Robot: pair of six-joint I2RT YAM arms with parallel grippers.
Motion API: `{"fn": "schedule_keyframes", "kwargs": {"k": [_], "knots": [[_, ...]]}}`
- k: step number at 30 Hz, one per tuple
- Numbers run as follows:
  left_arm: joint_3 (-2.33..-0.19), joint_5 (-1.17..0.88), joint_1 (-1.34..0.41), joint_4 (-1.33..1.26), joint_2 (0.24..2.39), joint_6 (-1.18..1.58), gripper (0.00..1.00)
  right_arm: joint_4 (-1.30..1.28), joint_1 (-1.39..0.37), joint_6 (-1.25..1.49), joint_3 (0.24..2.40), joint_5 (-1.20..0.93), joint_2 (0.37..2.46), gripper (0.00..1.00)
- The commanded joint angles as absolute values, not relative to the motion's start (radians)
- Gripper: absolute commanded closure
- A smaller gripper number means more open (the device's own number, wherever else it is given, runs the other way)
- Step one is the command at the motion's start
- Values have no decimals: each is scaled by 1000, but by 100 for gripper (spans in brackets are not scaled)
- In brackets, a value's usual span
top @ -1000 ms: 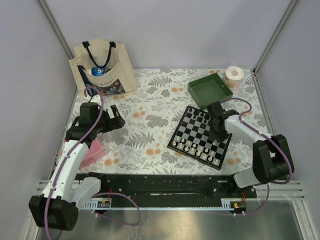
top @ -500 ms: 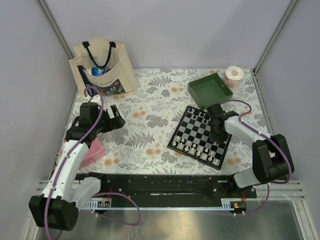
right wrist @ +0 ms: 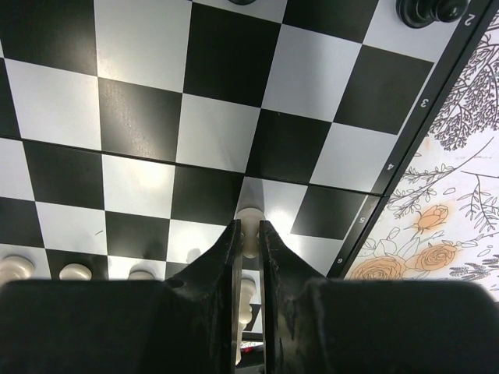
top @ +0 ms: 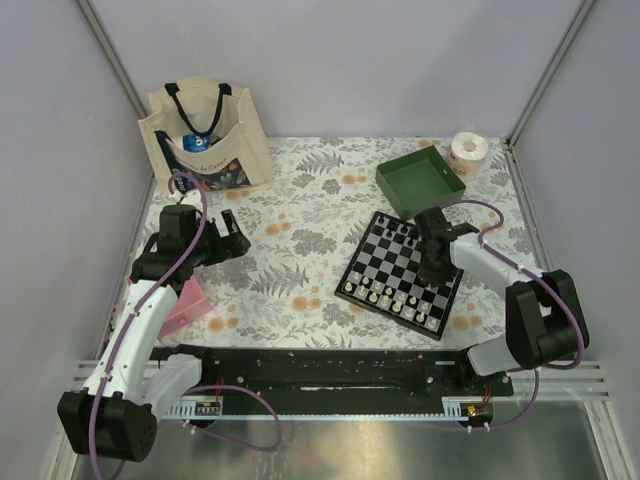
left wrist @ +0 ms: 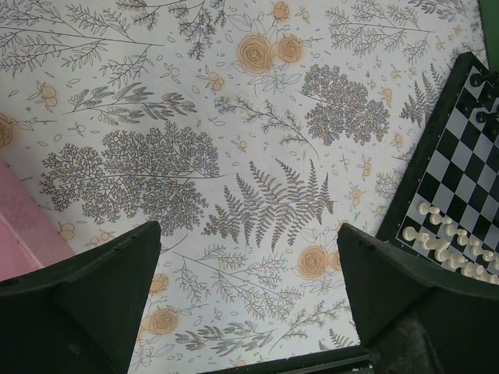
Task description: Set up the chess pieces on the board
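The black-and-white board lies right of centre, with cream-white pieces along its near rows and black pieces at its far side. My right gripper is low over the board's right part. In the right wrist view it is shut on a cream-white piece standing by the board's numbered edge, and another white piece shows below between the fingers. My left gripper hangs open over the floral cloth, left of the board, holding nothing.
A green tray sits just beyond the board, with a paper roll behind it. A tote bag stands at the back left. A pink object lies by the left arm. A black piece stands near the board's edge.
The right gripper's jaws have come together onto the cream-white piece, with the wrist barely shifting. The left arm has not moved.
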State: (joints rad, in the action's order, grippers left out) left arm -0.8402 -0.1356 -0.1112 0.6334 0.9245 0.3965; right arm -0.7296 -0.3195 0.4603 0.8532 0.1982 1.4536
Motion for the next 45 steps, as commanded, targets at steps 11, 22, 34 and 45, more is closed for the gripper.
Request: {"fn": "schedule_keyframes", "kwargs": {"k": [11, 22, 34, 45], "knots": [[-838, -153, -104, 586, 907, 391, 1, -801, -314, 558, 792, 181, 1278, 89], [-839, -163, -104, 583, 902, 391, 1, -850, -314, 638, 704, 153, 1178, 88], [-838, -166, -104, 581, 897, 391, 1, -873, -316, 657, 681, 155, 1180, 88], [-838, -172, -103, 581, 897, 391, 1, -880, -314, 655, 706, 184, 1219, 85]]}}
